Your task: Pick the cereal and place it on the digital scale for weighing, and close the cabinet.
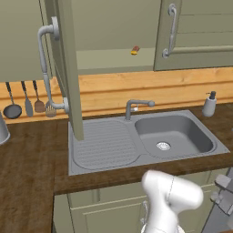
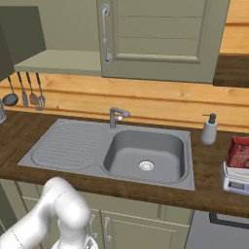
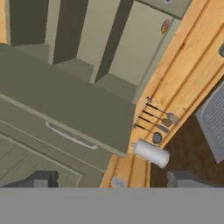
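The cereal (image 2: pixel 239 151), a red box with pale print, stands upright on the digital scale (image 2: pixel 235 179) at the counter's far right. The cabinet (image 1: pixel 195 32) hangs above the sink. Its right door is shut, and its left door (image 1: pixel 68 68) swings out edge-on, with a curved grey handle (image 1: pixel 45 68). In the hand view that open door (image 3: pixel 65 105) lies just ahead of my gripper (image 3: pixel 113 179), which is open with nothing between its fingertips (image 3: pixel 41 179). My arm's white elbow (image 1: pixel 168 200) sits low in front of the counter.
A small yellow-and-red item (image 1: pixel 134 50) lies on the cabinet shelf. The grey sink (image 1: pixel 200 136) with its faucet (image 1: pixel 136 107) fills the counter's middle, and a soap dispenser (image 2: pixel 209 129) stands right of it. Utensils (image 1: pixel 27 102) hang on the wall at left, near a paper towel roll.
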